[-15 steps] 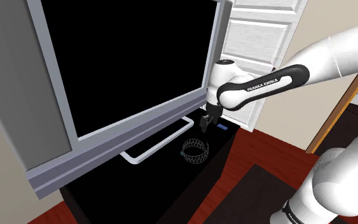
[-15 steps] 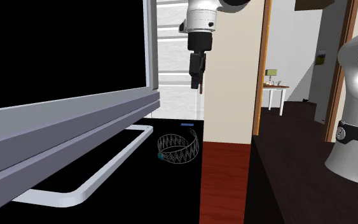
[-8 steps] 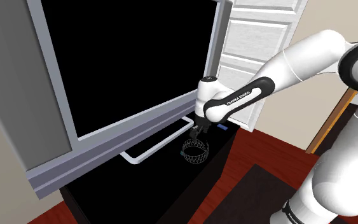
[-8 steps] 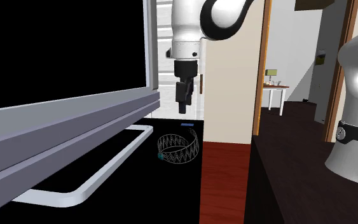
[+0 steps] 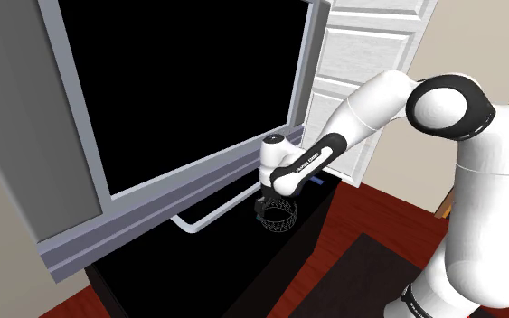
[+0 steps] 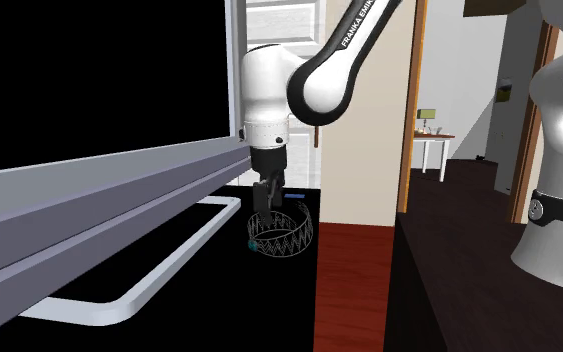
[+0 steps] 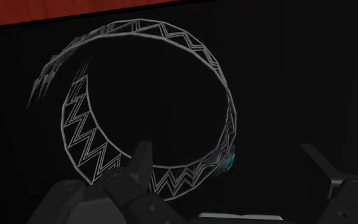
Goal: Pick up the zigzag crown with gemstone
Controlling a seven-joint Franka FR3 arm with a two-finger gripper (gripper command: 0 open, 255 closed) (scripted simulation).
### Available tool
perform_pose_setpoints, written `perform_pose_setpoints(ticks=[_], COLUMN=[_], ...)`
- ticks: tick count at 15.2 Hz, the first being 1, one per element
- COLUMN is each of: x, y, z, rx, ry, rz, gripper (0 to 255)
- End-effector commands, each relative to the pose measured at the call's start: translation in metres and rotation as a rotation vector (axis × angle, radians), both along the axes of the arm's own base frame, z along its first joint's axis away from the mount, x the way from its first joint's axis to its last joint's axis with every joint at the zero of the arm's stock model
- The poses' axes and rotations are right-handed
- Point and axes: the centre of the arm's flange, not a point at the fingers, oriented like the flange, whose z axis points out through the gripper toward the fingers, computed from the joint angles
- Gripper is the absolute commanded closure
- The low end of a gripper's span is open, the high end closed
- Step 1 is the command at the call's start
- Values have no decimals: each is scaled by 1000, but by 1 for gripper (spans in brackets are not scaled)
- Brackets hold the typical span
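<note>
The white arm [image 5: 370, 117] has swung down, lowering its gripper [image 6: 267, 205] beside a grey-framed black panel [image 5: 198, 172]. On the black bench [image 5: 198, 271] lies the wire zigzag crown [image 7: 171, 179], upright. The fingers [image 7: 139, 165] stand open, astride its rim and turquoise gem [image 7: 231, 159].

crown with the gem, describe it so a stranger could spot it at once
Find the big grey-framed black screen on the black cabinet. Before its grey loop foot, under the gripper, sits the crown: a grey zigzag ring with one teal gem, unlike the flat blue piece nearby.
</note>
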Motion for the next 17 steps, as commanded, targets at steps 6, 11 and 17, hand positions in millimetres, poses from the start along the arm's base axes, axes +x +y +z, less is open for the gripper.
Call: perform_pose_setpoints(ticks=[6, 11, 17], x=[15, 15, 15], y=[5, 5, 5], z=[-56, -75, -74], rx=[-3, -3, -3], ry=[12, 12, 12], rz=[4, 4, 4], gripper=[0, 0, 255])
